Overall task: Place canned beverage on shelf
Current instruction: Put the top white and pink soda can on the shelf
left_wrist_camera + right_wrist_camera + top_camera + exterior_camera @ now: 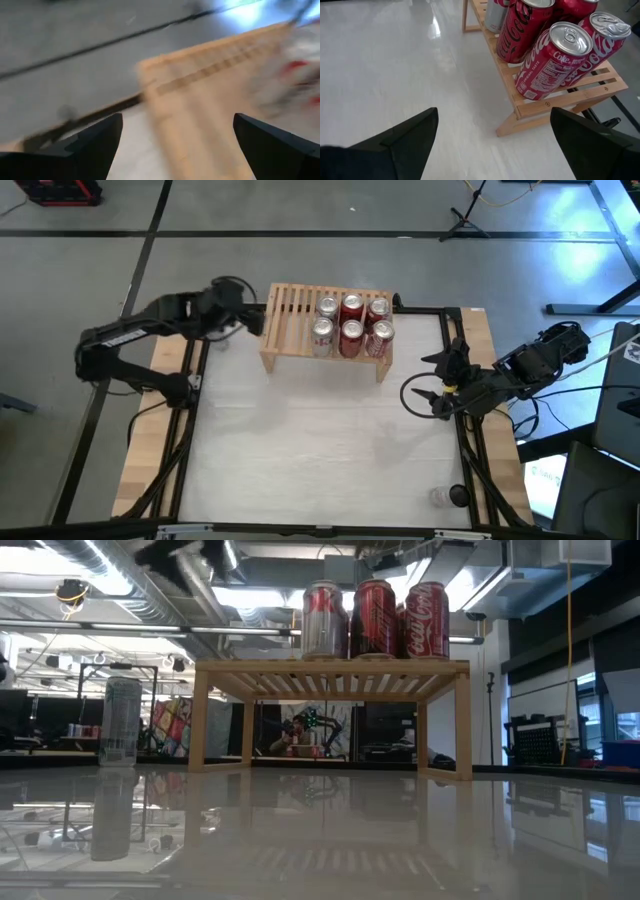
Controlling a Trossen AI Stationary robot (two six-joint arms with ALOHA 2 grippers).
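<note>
My left pincer (258,320) hangs just off the left end of the shelf (290,315), its fingers (90,145) spread apart with nothing between them. Through its wrist camera I get a blurred stretch of the light-wood slats, some cans, the worktop and the floor. My right pincer (437,383) waits near the right edge of the worktop (310,450), to the right of the shelf and nearer than it, also spread wide and empty; past its fingers (405,140) I see the shelf's right end and the red cans (552,60) standing on it.

The shelf sits at the far middle of the worktop. Six cans (350,325) stand upright on the right part of its slatted top, in two rows of three, mostly red with silver ones at the left of the group. The left part of the top is bare slats. In the low view a tall pale can (120,720) stands on the worktop left of the shelf.

The worktop is white and glossy, mirroring the shelf legs and ceiling lights, and is framed by black rails on wooden side boards. A small dark round thing (457,495) lies at its near right corner. Around it lies grey floor with dark lines; beyond, the low view shows ceiling pipes, strip lights and cluttered desks.
</note>
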